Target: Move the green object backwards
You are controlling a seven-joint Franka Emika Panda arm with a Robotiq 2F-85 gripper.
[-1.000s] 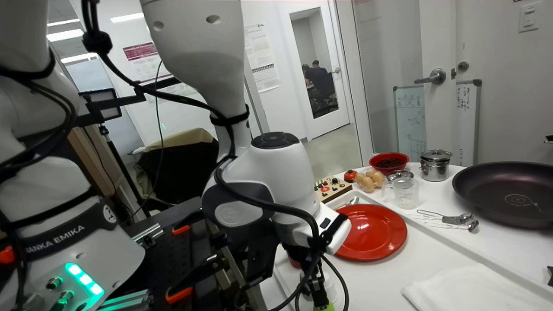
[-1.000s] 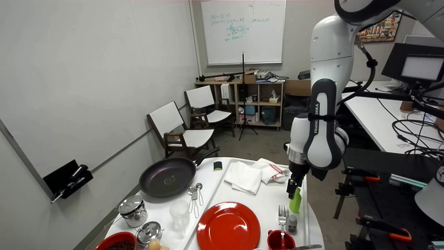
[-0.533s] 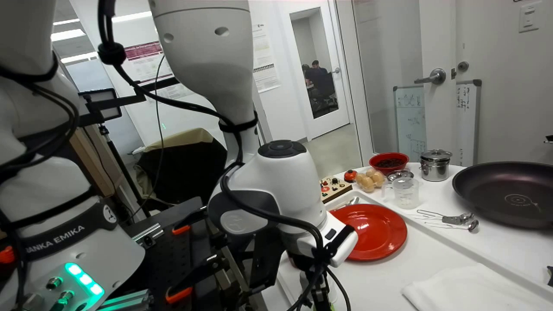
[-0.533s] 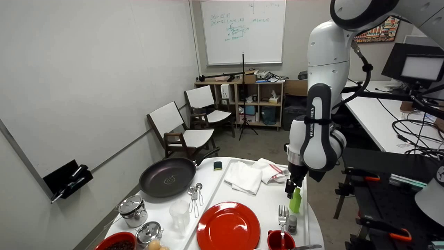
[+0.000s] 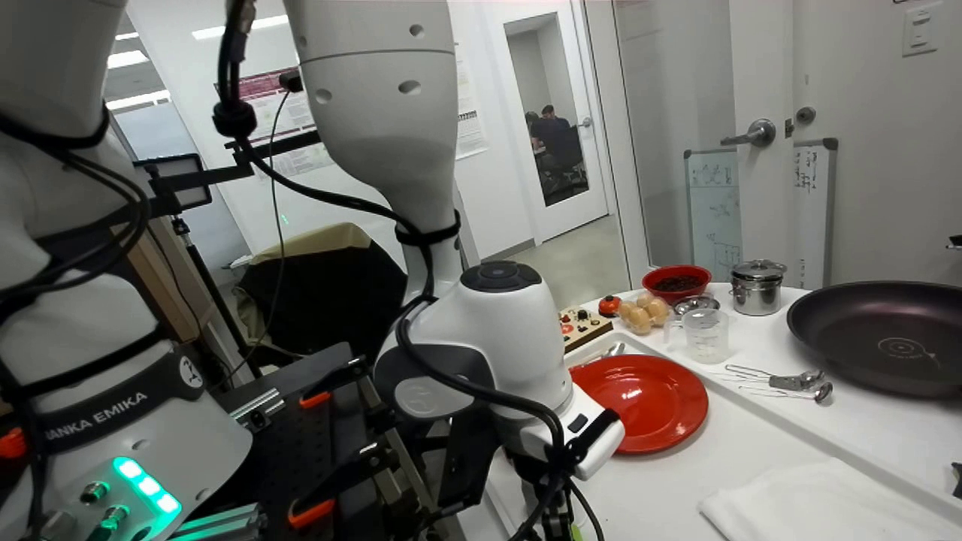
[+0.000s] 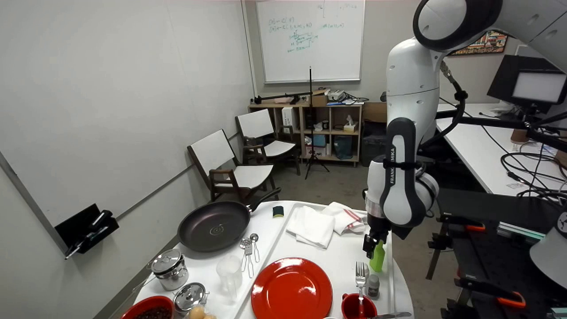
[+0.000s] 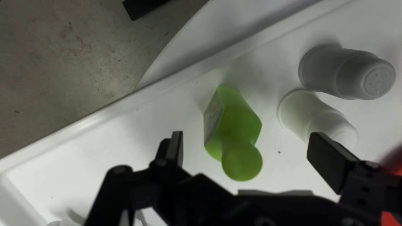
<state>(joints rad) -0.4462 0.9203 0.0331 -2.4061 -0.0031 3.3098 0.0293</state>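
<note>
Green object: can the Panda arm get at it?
Likely yes: in the wrist view the gripper is open, green object between its fingers; a white shaker partly behind one finger might interfere.

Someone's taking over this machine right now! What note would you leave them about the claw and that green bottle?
Gripper: open; in the wrist view the green bottle shows between its fingers, not clamped.
Bottle: upright on the white tray, near the white shaker and grey shaker.
Done: gripper positioned at the bottle; no grasp yet.
Left, probably: close on it, move it backwards, release.
</note>
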